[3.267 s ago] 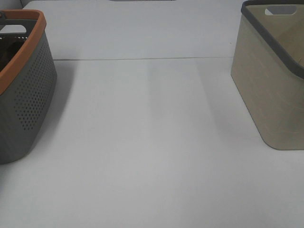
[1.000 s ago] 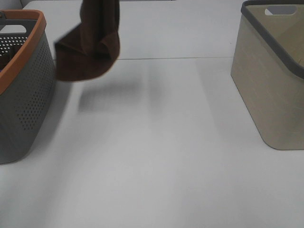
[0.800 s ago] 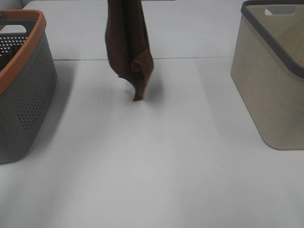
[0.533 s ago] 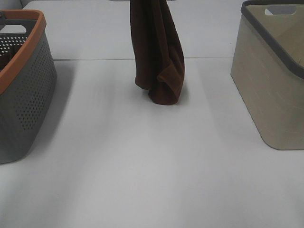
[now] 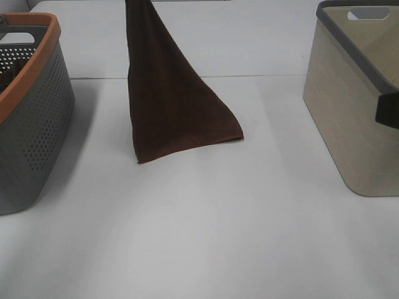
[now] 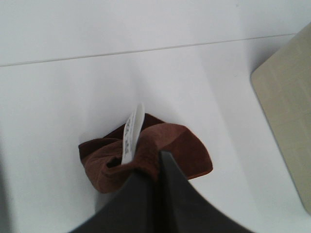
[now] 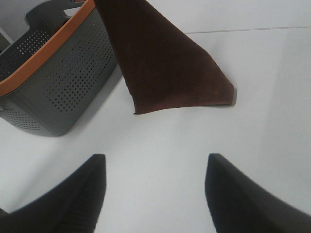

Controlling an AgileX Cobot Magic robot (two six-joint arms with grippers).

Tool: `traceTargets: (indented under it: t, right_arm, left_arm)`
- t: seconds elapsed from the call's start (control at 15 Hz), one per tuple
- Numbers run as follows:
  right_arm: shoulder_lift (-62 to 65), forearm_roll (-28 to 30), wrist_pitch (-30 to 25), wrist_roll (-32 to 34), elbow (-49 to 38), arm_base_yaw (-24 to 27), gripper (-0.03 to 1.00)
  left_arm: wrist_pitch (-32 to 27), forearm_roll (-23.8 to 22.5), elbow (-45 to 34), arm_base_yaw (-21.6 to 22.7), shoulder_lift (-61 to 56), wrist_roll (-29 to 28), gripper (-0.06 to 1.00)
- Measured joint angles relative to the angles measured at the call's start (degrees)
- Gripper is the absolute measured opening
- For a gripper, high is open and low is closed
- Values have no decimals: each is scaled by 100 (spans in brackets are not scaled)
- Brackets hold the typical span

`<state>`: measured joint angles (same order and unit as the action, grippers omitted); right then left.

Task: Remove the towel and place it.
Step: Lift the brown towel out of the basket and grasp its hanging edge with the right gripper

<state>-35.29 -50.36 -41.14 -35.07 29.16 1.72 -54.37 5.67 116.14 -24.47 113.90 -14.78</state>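
Note:
The dark brown towel [image 5: 168, 106] hangs from above the top edge of the exterior view. It fans out downward, and its lower edge lies on the white table [image 5: 199, 237] between the two baskets. My left gripper [image 6: 158, 158] is shut on a bunched top corner of the towel [image 6: 160, 150], beside its white tag [image 6: 132, 132]; this gripper is out of the exterior view. My right gripper [image 7: 156, 158] is open and empty above the table, a short way in front of the towel's [image 7: 165, 63] lower edge.
A grey perforated basket with an orange rim [image 5: 28, 118] stands at the left and also shows in the right wrist view [image 7: 53, 77]. A beige basket with a grey rim [image 5: 355, 106] stands at the right. A dark part of my right arm [image 5: 388, 109] shows at the right edge.
The towel came out of the grey basket and swung right over the table. Its held top has now moved back left, and the lower edge has spread on the table. My right arm has entered.

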Motion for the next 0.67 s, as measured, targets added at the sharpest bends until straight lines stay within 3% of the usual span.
traceTargets:
  t: [0.27, 0.47, 0.67]
  right_arm:
    - [-756, -693, 172, -894, 0, 0, 58]
    - [-1043, -900, 223, -1289, 0, 0, 58]
    - [-1043, -1031, 304, -1656, 23, 0, 58]
  left_arm:
    - [-756, -751, 0, -264, 195, -74, 0]
    - [-1427, -837, 0, -430, 510, -74, 0]
    - [-1473, -567, 0, -481, 539, -143, 0]
